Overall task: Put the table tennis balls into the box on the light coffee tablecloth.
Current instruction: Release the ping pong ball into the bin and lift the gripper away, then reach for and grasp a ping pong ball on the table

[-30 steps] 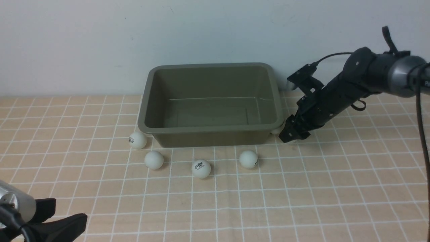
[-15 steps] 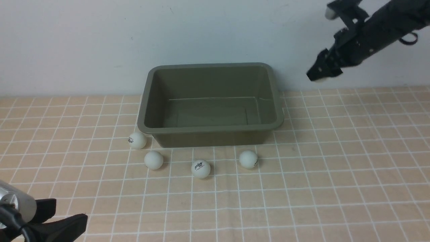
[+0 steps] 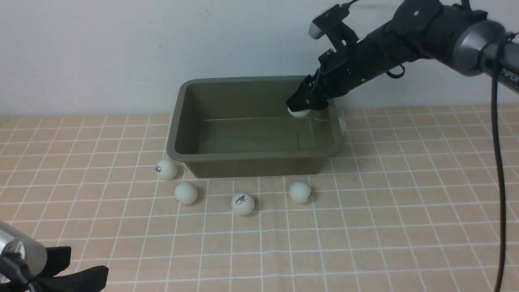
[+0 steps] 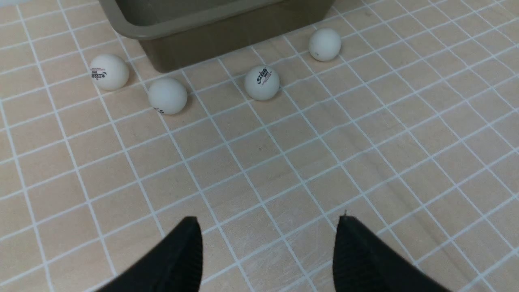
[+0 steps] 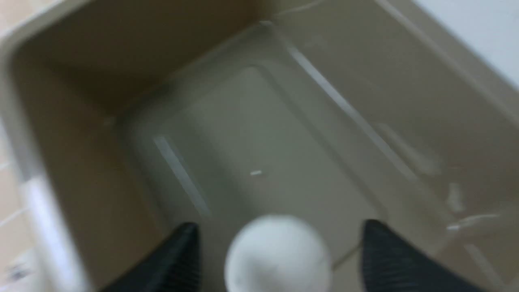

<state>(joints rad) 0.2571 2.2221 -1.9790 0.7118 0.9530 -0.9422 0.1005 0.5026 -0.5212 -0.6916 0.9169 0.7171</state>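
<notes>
The olive-grey box point(image 3: 178, 121) stands on the light coffee tablecloth point(image 3: 365, 227). Several white table tennis balls lie in front of it: one with a logo point(image 3: 166, 169) at its left corner, a plain one point(image 3: 186, 192), another logo ball point(image 3: 243, 203) and one point(image 3: 300, 192) further right. My right gripper point(image 3: 300, 106) hangs over the box's right rear part. Its jaws are open around a white ball point(image 5: 277, 253), with a gap on each side. My left gripper point(image 4: 268, 221) is open and empty, low at the near left.
A white wall rises right behind the box. A pale round shape point(image 3: 343, 123) peeks out behind the box's right rim. The right arm point(image 3: 425, 24) and its cable point(image 3: 499, 162) cross the space above the table's right side.
The right arm rose from the cloth beside the box's right front corner, carried a ball up and leftward over the box, and its jaws have now parted. The left arm barely moved.
</notes>
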